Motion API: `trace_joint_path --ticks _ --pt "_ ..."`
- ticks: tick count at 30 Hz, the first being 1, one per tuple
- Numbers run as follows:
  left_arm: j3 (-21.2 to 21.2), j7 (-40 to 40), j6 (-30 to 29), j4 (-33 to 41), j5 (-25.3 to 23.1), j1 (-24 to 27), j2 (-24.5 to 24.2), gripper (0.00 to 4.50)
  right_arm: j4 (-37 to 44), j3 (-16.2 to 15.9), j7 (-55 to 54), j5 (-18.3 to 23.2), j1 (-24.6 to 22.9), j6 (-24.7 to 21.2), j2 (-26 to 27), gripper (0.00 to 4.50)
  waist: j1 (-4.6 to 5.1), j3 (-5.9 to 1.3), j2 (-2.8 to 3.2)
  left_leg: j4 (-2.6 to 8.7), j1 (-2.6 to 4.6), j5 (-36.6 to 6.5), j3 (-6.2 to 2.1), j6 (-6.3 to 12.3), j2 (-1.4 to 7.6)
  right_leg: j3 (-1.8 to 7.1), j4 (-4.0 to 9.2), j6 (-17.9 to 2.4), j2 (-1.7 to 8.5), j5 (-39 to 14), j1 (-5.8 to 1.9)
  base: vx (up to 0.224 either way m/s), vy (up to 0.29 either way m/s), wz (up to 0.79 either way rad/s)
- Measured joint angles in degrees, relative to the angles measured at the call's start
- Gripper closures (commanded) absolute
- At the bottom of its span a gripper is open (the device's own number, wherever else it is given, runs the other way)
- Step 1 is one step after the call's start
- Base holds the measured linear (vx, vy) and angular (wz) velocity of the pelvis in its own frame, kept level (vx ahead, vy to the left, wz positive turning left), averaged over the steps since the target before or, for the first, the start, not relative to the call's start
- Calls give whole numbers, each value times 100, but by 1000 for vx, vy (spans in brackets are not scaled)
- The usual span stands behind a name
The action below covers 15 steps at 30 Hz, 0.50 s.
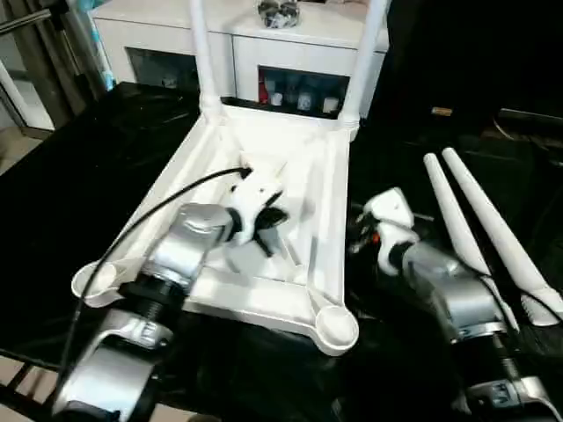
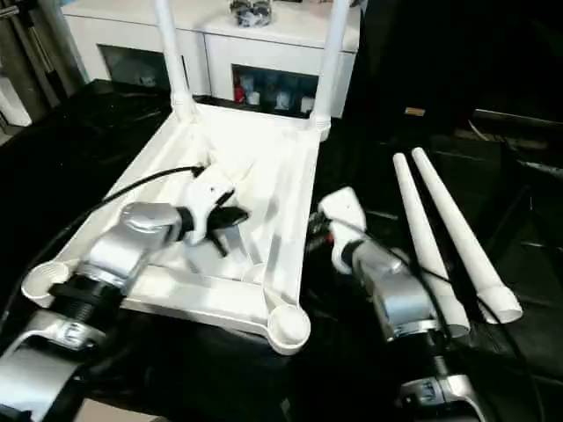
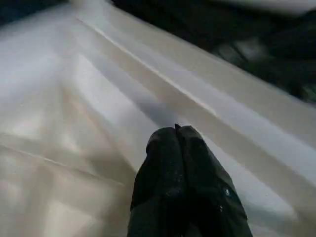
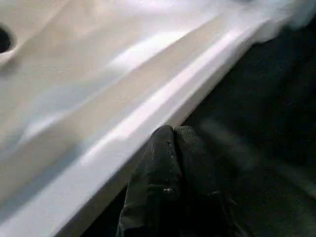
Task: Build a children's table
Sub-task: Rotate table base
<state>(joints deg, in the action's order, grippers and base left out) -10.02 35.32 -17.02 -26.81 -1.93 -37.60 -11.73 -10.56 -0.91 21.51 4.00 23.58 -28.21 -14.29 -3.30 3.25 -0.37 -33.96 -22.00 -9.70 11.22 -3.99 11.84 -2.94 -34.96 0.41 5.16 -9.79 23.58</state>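
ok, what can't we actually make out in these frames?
- Tops of the two fitted legs: cut off by the head views' top edge.
- Whether the left claw touches the tabletop: not clear from the wrist view.
- Items behind the cabinet glass: too blurred.
- Loose legs' near ends: partly behind the right forearm.

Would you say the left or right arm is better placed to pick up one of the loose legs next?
Probably the right: the right hand sits at the tabletop edge nearest the two loose legs, while the left hand is over the tabletop's ribbed underside.
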Motion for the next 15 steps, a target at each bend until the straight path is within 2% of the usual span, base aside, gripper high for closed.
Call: trace_joint_path --ticks 4,6,8,10,12,14,15 --pt "365 -322 223 721 227 468 105 450 695 296 -90 69 -82 -253 -187 444 -9 -13 32 1 4 0 0 1 1 -1 1 8 0 -7 -3 0 0 0" --pt "517 -151 81 1521 528 916 115 450 1066 186 144 100 -259 -385 -330 444 0 -12 33 4 3 0 0 1 2 0 0 9 -1 -12 0 0 0 0" --pt "587 1 -71 1985 715 1151 39 450 1228 39 351 113 -396 -428 -477 444 0 -10 29 4 1 0 1 1 3 0 0 10 -2 -13 3 0 0 0" --pt "601 243 -226 2487 847 1450 -313 450 1378 -137 568 114 -512 -436 -621 444 31 -8 24 4 4 0 1 0 4 0 -2 12 -3 -14 5 0 0 0" --pt "559 733 -427 3032 976 1988 -968 450 1422 -195 747 137 -597 -449 -729 444 65 -12 14 9 8 0 0 0 3 5 -7 36 -5 -28 8 0 0 0" --pt "564 968 -548 3177 1084 2355 -1163 450 1332 -144 731 140 -582 -558 -735 444 64 -9 10 8 1 0 2 0 1 12 -5 45 -6 -33 17 0 0 0" --pt "579 1011 -621 3216 1130 2478 -1145 450 1242 -119 679 140 -561 -630 -686 444 33 -8 7 5 -3 0 3 0 -3 21 -5 44 -6 -32 17 0 0 0"
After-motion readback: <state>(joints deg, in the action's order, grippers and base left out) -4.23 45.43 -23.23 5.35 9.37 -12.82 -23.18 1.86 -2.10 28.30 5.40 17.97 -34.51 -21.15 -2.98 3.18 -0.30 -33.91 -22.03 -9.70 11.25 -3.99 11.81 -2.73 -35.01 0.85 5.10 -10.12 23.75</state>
